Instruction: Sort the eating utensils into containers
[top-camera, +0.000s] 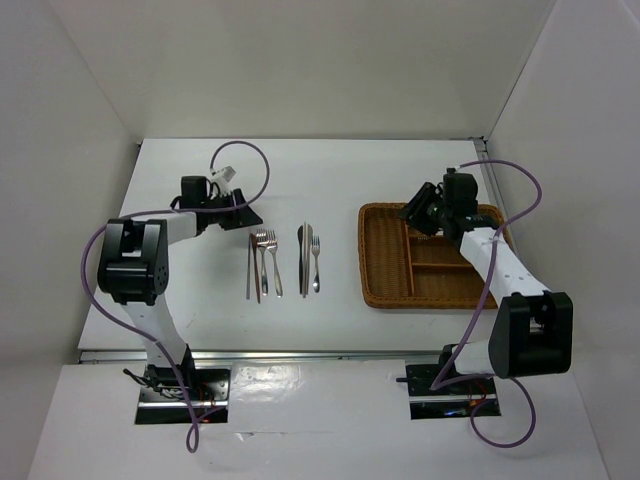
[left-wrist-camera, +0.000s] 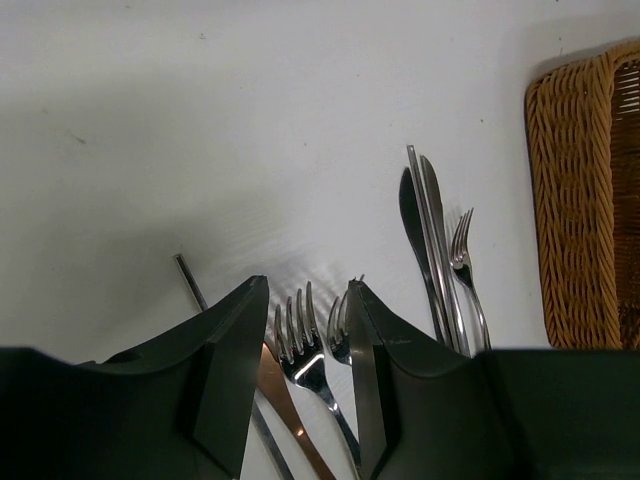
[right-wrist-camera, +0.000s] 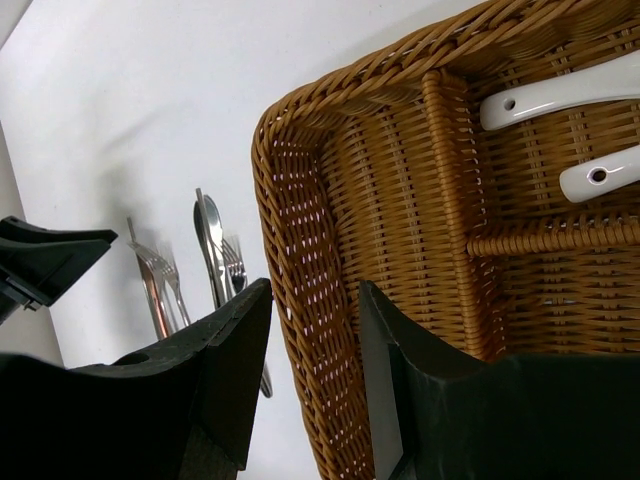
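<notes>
Two groups of silver utensils lie on the white table between the arms. The left group (top-camera: 262, 262) holds forks (left-wrist-camera: 300, 340), a brownish blade (left-wrist-camera: 285, 400) and a thin stick (left-wrist-camera: 188, 280). The right group (top-camera: 307, 255) holds two knives (left-wrist-camera: 430, 235) and a small fork (left-wrist-camera: 464, 258). My left gripper (left-wrist-camera: 307, 298) hangs open low over the left group's fork heads, two forks showing between its jaws, untouched. The brown wicker tray (top-camera: 385, 285) lies at the right, with two white soup spoons (right-wrist-camera: 560, 100) in one compartment. My right gripper (right-wrist-camera: 315, 300) is open and empty over the tray's left wall (right-wrist-camera: 300, 250).
The tray's inner dividers (right-wrist-camera: 455, 200) split it into long and short compartments. White walls close in the table on the left, back and right. Purple cables (top-camera: 245, 150) loop above both arms. The left gripper (top-camera: 247, 216) and right gripper (top-camera: 413, 214) sit far apart.
</notes>
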